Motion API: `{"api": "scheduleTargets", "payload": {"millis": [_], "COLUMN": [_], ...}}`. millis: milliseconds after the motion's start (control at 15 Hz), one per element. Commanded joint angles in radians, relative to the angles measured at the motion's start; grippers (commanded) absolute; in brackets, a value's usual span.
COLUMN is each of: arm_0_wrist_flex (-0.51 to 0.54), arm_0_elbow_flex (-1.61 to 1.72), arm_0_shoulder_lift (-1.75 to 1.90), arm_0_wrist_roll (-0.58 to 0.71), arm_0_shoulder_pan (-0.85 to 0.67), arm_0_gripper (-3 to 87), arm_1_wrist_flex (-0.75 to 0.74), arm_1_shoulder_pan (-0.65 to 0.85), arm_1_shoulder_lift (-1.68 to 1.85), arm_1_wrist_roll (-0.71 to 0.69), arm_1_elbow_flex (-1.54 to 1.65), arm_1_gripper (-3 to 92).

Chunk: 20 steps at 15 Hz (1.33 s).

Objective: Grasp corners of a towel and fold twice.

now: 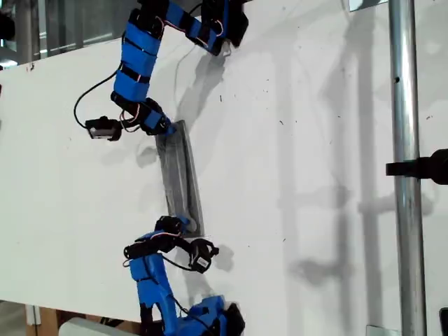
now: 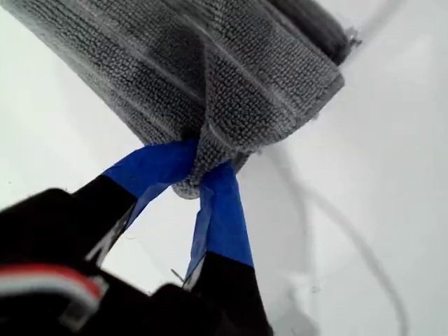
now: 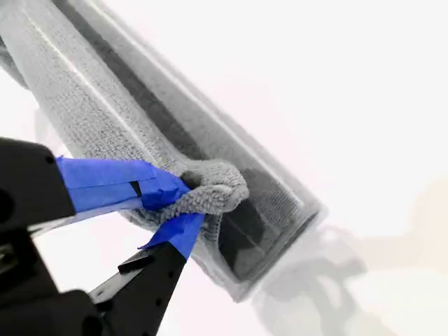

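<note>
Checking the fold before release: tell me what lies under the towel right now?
Only the white table shows around and beneath the towel, which my first gripper and second gripper pinch at its ends. Between its folded layers is dark shadow; anything inside is hidden.

A broad white flat tabletop (image 1: 301, 175) fills most of the exterior view. Directly on it, left of centre, lies a grey striped soft towel (image 1: 180, 178), folded into a narrow strip; whether its whole length touches the surface is hard to tell.

White surface (image 1: 315, 140) fills the exterior view, shiny metal pole (image 1: 406, 175) with black clamp (image 1: 423, 166) at its right, possibly windows top left, blurry.
</note>
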Motion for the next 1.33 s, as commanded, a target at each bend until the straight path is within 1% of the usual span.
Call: {"api": "scheduleTargets", "payload": {"millis": [0,67,133,200,267,333,400,467,533,600,667,800,867,1000,1067,1133,1200,1267], "arm_0_wrist_flex": [-0.029,-0.040,-0.038,-0.029,-0.002,0.052,0.109,0.192,0.256,0.275,0.264,0.181,0.140,0.032,-0.043,-0.094,-0.078,-0.054], "arm_0_elbow_flex": [0.031,0.048,0.051,0.058,0.057,0.044,0.041,0.029,0.041,0.086,0.164,0.365,0.474,0.693,0.827,0.968,1.077,1.152], "arm_0_shoulder_lift": [-0.008,-0.031,-0.040,-0.043,-0.034,0.020,0.120,0.224,0.330,0.436,0.551,0.799,0.927,1.166,1.331,1.536,1.732,1.888], "arm_0_wrist_roll": [-0.071,-0.083,-0.083,-0.084,-0.084,-0.081,-0.081,-0.104,-0.124,-0.135,-0.164,-0.155,-0.153,-0.198,-0.229,-0.259,-0.290,-0.307], "arm_0_shoulder_pan": [0.031,0.021,0.021,0.017,0.008,0.008,0.011,0.011,-0.009,-0.034,-0.054,-0.048,-0.031,0.052,0.103,0.133,0.141,0.149], "arm_0_gripper": [-2.6,-1.6,3.1,11.4,20.9,28.9,31.9,32.9,32.2,31.2,31.1,30.5,29.4,27.4,25.6,23.2,20.6,20.0], "arm_1_wrist_flex": [-0.034,-0.046,-0.044,-0.032,0.029,0.127,0.181,0.232,0.285,0.322,0.295,0.164,0.083,-0.098,-0.201,-0.288,-0.357,-0.394], "arm_1_shoulder_pan": [-0.005,0.000,0.003,0.012,0.028,0.049,0.061,0.064,0.072,0.101,0.144,0.236,0.279,0.299,0.284,0.258,0.230,0.201], "arm_1_shoulder_lift": [0.000,-0.054,-0.114,-0.166,-0.186,-0.160,-0.054,0.071,0.153,0.221,0.316,0.494,0.525,0.492,0.446,0.370,0.275,0.167], "arm_1_wrist_roll": [0.017,0.017,0.018,0.021,0.051,0.074,0.074,0.067,0.058,0.058,0.060,0.066,0.063,0.069,0.077,0.091,0.114,0.133], "arm_1_elbow_flex": [0.025,0.006,-0.023,-0.058,-0.092,-0.127,-0.118,-0.110,-0.115,-0.094,0.003,0.253,0.360,0.492,0.522,0.514,0.479,0.417], "arm_1_gripper": [-0.3,-0.3,-0.3,0.2,9.7,17.3,20.4,26.4,35.5,36.0,36.5,38.3,38.9,39.2,38.8,38.7,38.7,38.8]}}
